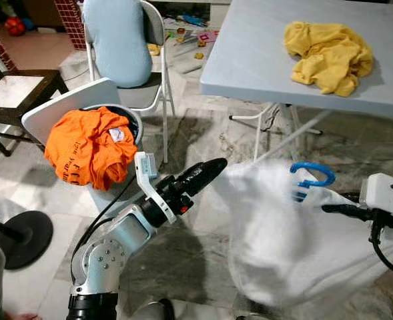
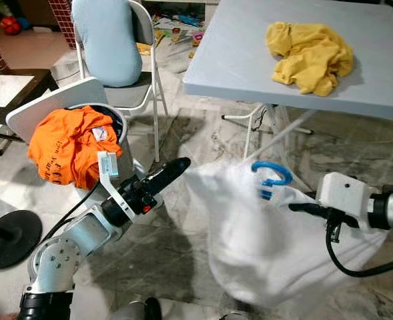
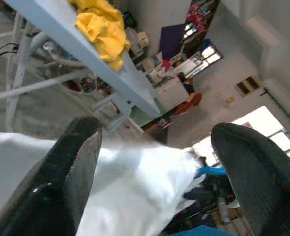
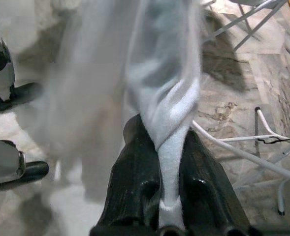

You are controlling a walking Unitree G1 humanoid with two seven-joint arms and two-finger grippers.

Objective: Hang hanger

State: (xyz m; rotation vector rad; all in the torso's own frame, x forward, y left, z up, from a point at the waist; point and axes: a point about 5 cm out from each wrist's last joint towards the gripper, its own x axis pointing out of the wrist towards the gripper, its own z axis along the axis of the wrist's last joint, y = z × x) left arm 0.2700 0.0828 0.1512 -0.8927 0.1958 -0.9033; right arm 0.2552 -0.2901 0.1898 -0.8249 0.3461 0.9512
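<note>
So the white garment (image 1: 283,233) is already on the blue hanger (image 1: 312,175), with the hook poking out the top. The right claw (image 4: 170,196) is clamped on a twisted bunch of the white cloth, holding the whole thing up over the floor, right of centre and nearer than the surface (image 1: 263,60). The cloth is blurry, so it's probably swinging.

The left claw (image 1: 206,170) sits just left of the garment with its fingers (image 3: 71,162) spread apart and cloth between them, not gripping.

My guess: dressing the hanger is done, but the actual hanging isn't. I can't spot a rail or hook to put it on.

There's dark print on the orange shirt (image 1: 89,150) draped over the bin (image 1: 126,117) on the left, too crumpled to read. It also has a small white neck label, unreadable.
</note>
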